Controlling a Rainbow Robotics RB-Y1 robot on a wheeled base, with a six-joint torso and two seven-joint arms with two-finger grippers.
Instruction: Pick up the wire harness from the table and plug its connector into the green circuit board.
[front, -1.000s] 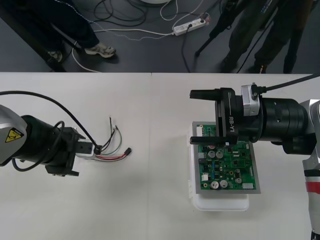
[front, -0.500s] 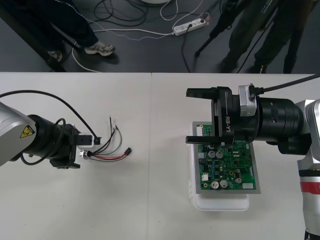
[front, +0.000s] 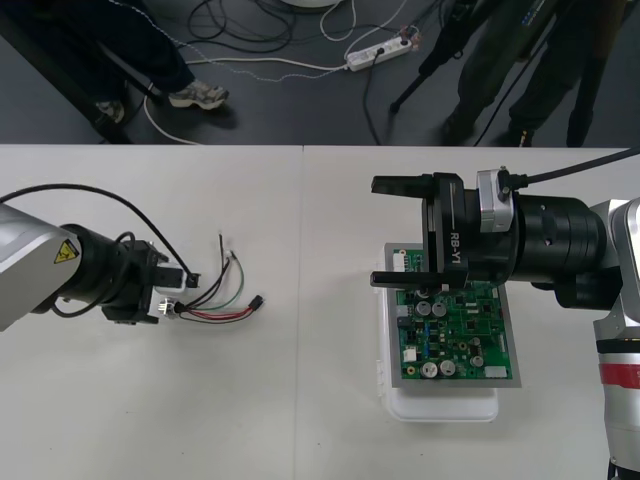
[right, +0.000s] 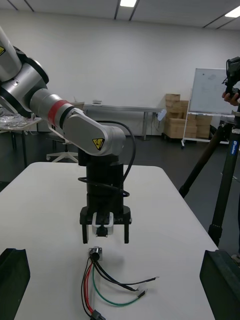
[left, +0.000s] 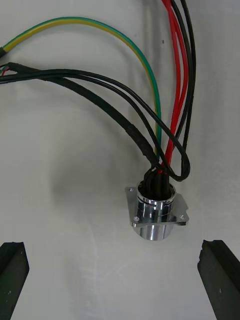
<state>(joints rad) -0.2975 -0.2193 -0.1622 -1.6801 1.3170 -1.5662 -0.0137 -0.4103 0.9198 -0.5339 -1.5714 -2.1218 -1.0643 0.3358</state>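
The wire harness (front: 215, 296) lies on the table's left half, its black plug (front: 258, 300) toward the middle. Its metal socket (left: 155, 215) lies just ahead of my left gripper (left: 115, 245), which is open with one finger (left: 14, 262) wide on each side. From the front, the left gripper (front: 170, 293) hovers at the socket end. The right wrist view faces the left gripper (right: 105, 227), the socket (right: 95, 252) and the wires (right: 107, 287). My right gripper (front: 388, 232) is open and empty above the far left corner of the green circuit board (front: 458, 338).
The board rests on a white base (front: 445, 407) on the table's right half. The harness's loose wire ends (front: 225, 248) fan toward the far edge. Bare tabletop (front: 310, 300) separates the harness from the board.
My left arm has turned and moved lower, still at the socket. The right gripper edged slightly left. The harness has stayed where it was.
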